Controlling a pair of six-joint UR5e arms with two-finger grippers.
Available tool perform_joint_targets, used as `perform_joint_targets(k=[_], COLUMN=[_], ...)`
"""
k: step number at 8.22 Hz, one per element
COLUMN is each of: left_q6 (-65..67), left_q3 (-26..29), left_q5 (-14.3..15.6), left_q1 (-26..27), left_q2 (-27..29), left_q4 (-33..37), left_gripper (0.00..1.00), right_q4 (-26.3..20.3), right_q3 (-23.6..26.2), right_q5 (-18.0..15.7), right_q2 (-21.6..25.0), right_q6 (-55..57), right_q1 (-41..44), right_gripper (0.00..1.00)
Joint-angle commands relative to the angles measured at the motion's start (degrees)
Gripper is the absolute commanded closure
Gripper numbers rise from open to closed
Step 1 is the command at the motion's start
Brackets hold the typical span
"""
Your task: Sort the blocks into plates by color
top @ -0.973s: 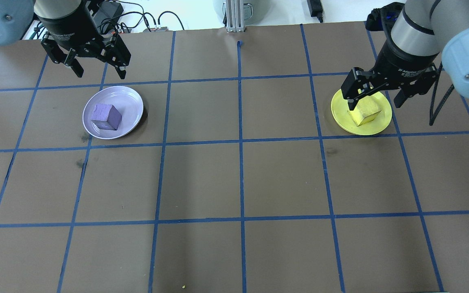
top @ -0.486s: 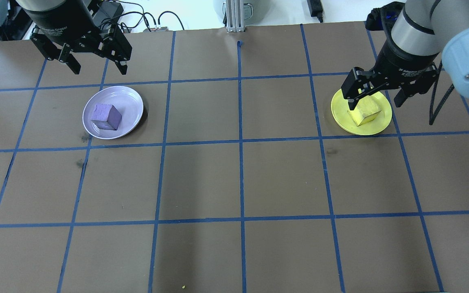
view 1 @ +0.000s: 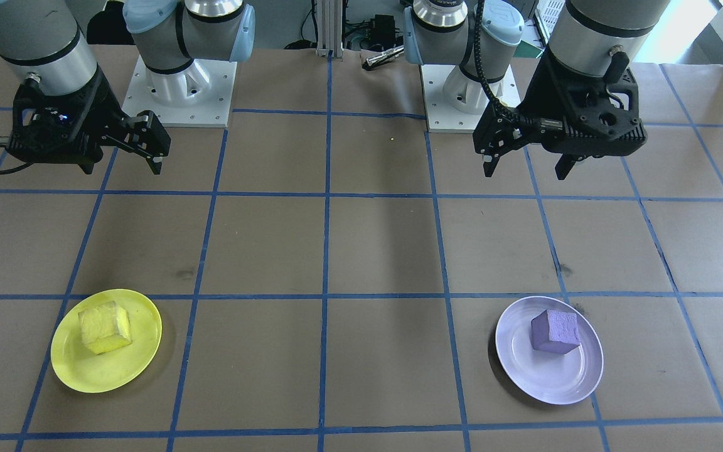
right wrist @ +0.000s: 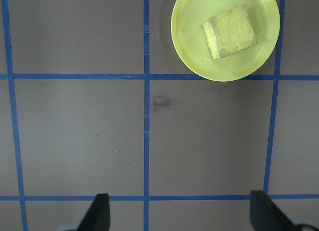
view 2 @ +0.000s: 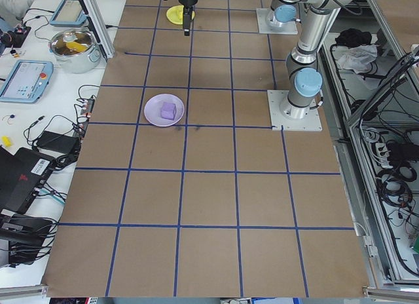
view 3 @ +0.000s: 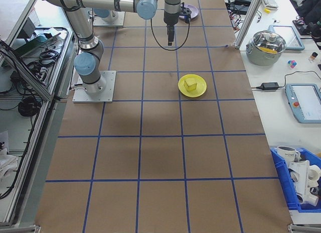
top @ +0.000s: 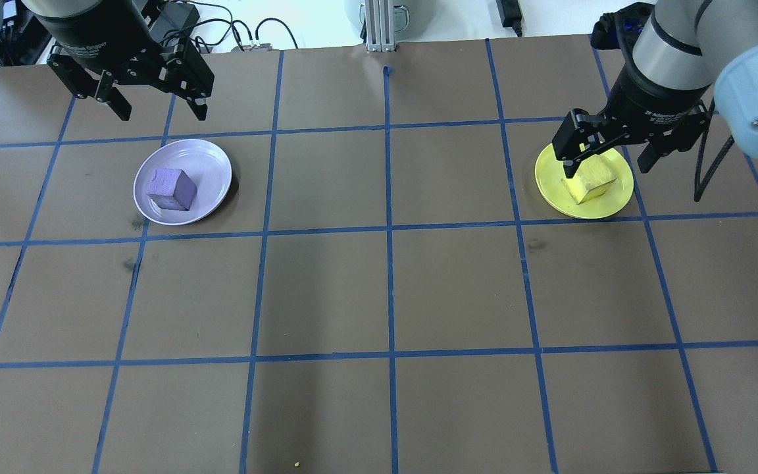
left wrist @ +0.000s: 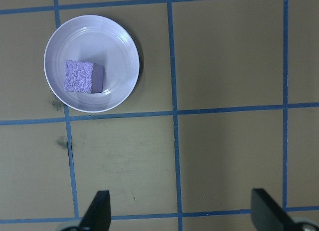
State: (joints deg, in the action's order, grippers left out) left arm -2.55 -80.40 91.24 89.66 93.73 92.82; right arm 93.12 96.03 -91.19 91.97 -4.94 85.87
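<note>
The purple block [top: 172,189] lies in the lavender plate [top: 213,160], also seen in the front view as purple block [view 1: 556,331] in lavender plate [view 1: 556,384]. The yellow block [top: 593,181] rests in the yellow plate [top: 609,205]; the right wrist view shows this yellow block [right wrist: 229,32] well inside the yellow plate [right wrist: 192,47]. My left gripper [top: 163,113] hangs open and empty, raised and back from the lavender plate. My right gripper [top: 608,170] is open and empty too, high above the table on the robot's side of the yellow plate.
Brown paper with a blue tape grid [top: 389,227] covers the table. Cables and a power brick [top: 247,33] lie past the far edge. The side views show a pot [view 2: 75,47], tablets and a blue bin [view 3: 301,180] on the benches beside the table.
My left gripper has drawn a little up and away from the lavender plate. The right gripper and both blocks have stayed put.
</note>
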Motion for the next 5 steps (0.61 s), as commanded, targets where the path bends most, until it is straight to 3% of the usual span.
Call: perform_joint_targets(k=[1,5], left_q6=[0.1,0.1], left_q3=[0.0,0.1], left_q5=[0.0,0.0], left_q1=[0.0,0.0], left_q2=[0.3,0.1], left_q4=[0.0,0.0], left_gripper=[0.0,0.0], right_q4=[0.0,-0.3], right_q3=[-0.1,0.0], right_q5=[-0.3,-0.2], right_q2=[0.0,0.0], right_q6=[-0.2,-0.1], right_q1=[0.0,0.0], right_gripper=[0.0,0.0])
